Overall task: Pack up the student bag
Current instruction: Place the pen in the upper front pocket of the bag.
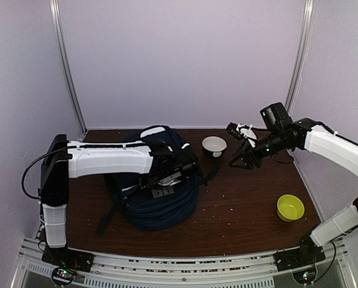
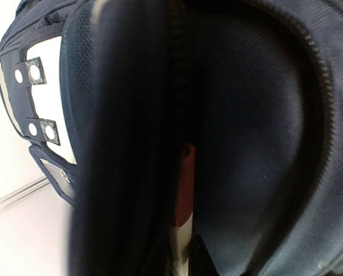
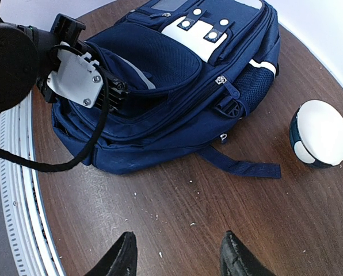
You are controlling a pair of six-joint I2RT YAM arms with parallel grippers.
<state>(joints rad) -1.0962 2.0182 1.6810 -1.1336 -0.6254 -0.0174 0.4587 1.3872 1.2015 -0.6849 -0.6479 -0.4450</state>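
The student bag lies flat on the brown table, navy with white patches near its top. My left gripper reaches into the bag's front pocket, so its fingertips are hidden in the right wrist view. Seen from the left wrist, dark mesh and navy lining surround the left gripper, which is shut on a slim red-and-white thing that points into the pocket. My right gripper hovers open over bare table to the right of the bag, holding nothing.
A white bowl with a dark rim sits upright just right of the bag's top. A yellow-green bowl stands near the front right. A bag strap trails across the table. Pale walls enclose three sides.
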